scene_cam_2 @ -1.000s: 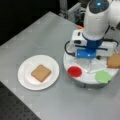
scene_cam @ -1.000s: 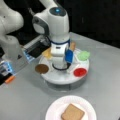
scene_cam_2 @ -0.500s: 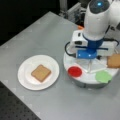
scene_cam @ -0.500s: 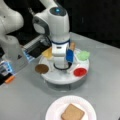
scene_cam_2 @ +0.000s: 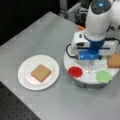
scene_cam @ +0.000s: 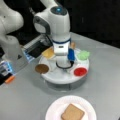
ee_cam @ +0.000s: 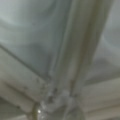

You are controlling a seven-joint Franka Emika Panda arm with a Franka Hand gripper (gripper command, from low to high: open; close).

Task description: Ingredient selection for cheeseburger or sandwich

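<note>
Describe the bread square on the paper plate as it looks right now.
The bread square is a flat tan-brown piece with rounded corners, lying flat and alone near the middle of the white paper plate, turned diagonally in both front views. Nothing else touches it; the claw is away over the round tray, hidden behind the arm.

— Where is the arm (scene_cam: 56, 22) sitting?
— It is reaching down from the top centre of a front view, wrist vertical.
— And the gripper (scene_cam_2: 90, 55)?
— It is pointing straight down, right of centre in a front view, fingers hidden below the hand.
</note>
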